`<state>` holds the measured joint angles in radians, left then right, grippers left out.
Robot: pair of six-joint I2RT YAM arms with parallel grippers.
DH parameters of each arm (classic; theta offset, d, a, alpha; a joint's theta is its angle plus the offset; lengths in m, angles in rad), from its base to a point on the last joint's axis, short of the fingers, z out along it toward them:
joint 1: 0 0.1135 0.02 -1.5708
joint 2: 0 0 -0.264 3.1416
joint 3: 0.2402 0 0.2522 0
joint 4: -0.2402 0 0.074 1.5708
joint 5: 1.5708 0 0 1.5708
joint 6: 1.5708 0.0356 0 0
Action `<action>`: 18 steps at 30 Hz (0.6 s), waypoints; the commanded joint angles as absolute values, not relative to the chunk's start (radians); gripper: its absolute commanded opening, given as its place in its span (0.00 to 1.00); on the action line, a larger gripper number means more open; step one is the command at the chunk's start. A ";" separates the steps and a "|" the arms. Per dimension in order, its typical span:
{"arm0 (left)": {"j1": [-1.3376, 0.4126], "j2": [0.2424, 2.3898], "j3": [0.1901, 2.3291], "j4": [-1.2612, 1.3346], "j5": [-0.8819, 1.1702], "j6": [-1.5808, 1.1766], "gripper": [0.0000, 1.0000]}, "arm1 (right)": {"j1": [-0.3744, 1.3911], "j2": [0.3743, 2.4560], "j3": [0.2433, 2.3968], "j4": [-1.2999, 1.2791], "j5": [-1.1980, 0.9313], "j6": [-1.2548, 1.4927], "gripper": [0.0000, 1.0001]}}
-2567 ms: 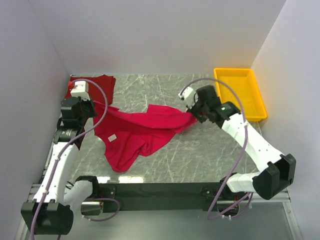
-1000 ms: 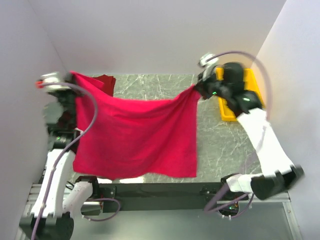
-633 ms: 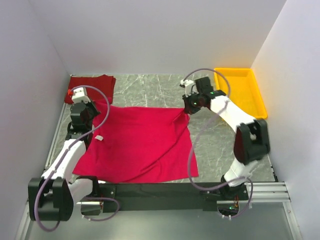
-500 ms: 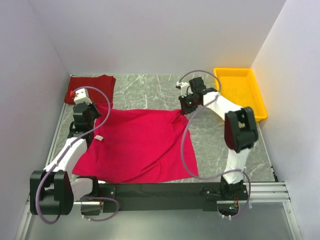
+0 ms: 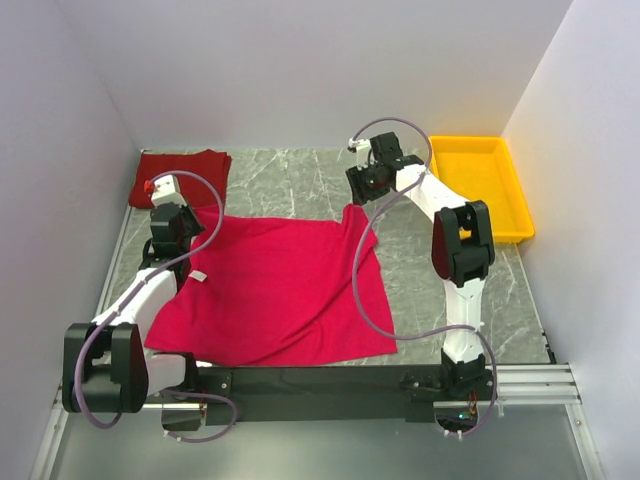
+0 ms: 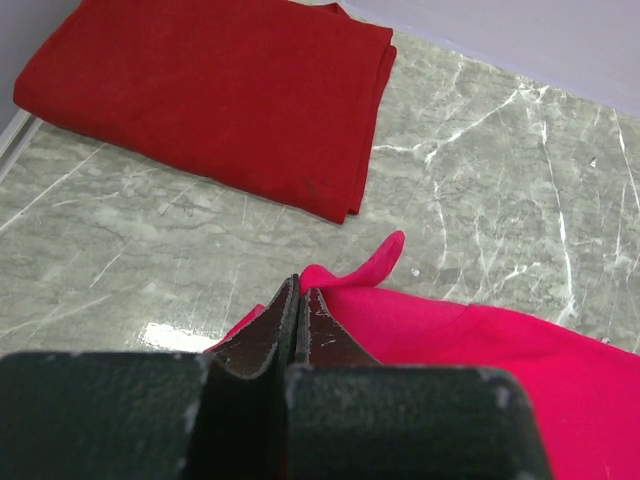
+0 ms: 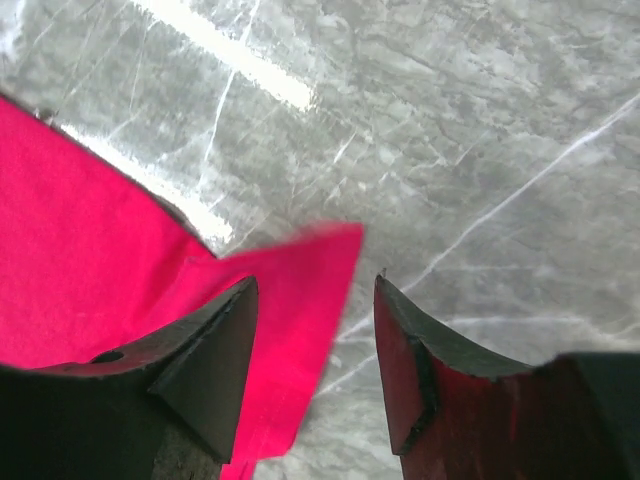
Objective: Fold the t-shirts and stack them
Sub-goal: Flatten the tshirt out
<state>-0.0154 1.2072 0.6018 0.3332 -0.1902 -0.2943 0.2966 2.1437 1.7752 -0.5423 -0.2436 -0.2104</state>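
A bright crimson t-shirt (image 5: 275, 290) lies spread flat across the marble table, its small white label (image 5: 199, 275) near the left edge. My left gripper (image 5: 171, 226) is low over the shirt's far-left corner, and the left wrist view shows it (image 6: 298, 286) shut with crimson cloth (image 6: 450, 340) pinched at its tips. At the far-right corner my right gripper (image 5: 362, 190) is open. In the right wrist view that loose corner (image 7: 310, 270) hangs blurred between the spread jaws of the gripper (image 7: 316, 283). A darker red t-shirt (image 5: 180, 172) lies folded at the back left (image 6: 200, 90).
A yellow tray (image 5: 515, 195) sits at the back right by the wall. White walls close in the left, back and right sides. The arm bases and a black rail (image 5: 320, 380) run along the near edge, which the crimson shirt's hem reaches.
The crimson shirt was held up stretched between both grippers, then laid flat on the table. The right gripper has opened and let go of its corner; the left stays shut.
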 commanded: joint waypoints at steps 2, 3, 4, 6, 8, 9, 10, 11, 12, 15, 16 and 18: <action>-0.014 1.204 0.650 0.390 -0.204 -0.301 0.01 | 0.287 2.036 1.750 -0.558 -0.279 -0.296 0.57; -0.014 1.201 0.647 0.390 -0.204 -0.301 0.01 | 0.285 2.028 1.740 -0.574 -0.290 -0.308 0.57; -0.014 1.198 0.647 0.391 -0.204 -0.301 0.01 | 0.285 2.025 1.732 -0.580 -0.298 -0.320 0.57; -0.014 1.197 0.643 0.393 -0.198 -0.299 0.01 | 0.284 2.031 1.730 -0.600 -0.292 -0.356 0.57; -0.014 1.197 0.638 0.393 -0.195 -0.298 0.01 | 0.279 2.064 1.765 -0.633 -0.307 -0.429 0.58; -0.014 1.197 0.637 0.391 -0.190 -0.296 0.01 | 0.275 2.078 1.779 -0.668 -0.330 -0.460 0.58; -0.014 1.195 0.634 0.390 -0.190 -0.295 0.01 | 0.273 2.094 1.795 -0.690 -0.340 -0.497 0.58; -0.014 1.195 0.632 0.390 -0.192 -0.291 0.01 | 0.268 2.120 1.822 -0.707 -0.351 -0.571 0.58; -0.014 1.192 0.630 0.390 -0.192 -0.291 0.01 | 0.259 2.134 1.835 -0.725 -0.350 -0.592 0.58; -0.014 1.186 0.632 0.384 -0.192 -0.285 0.01 | 0.230 2.187 1.910 -0.767 -0.365 -0.614 0.58; -0.014 1.184 0.630 0.383 -0.192 -0.285 0.01 | 0.224 2.200 1.931 -0.773 -0.370 -0.609 0.58; -0.014 1.183 0.627 0.383 -0.189 -0.285 0.01 | 0.218 2.239 1.980 -0.796 -0.365 -0.611 0.58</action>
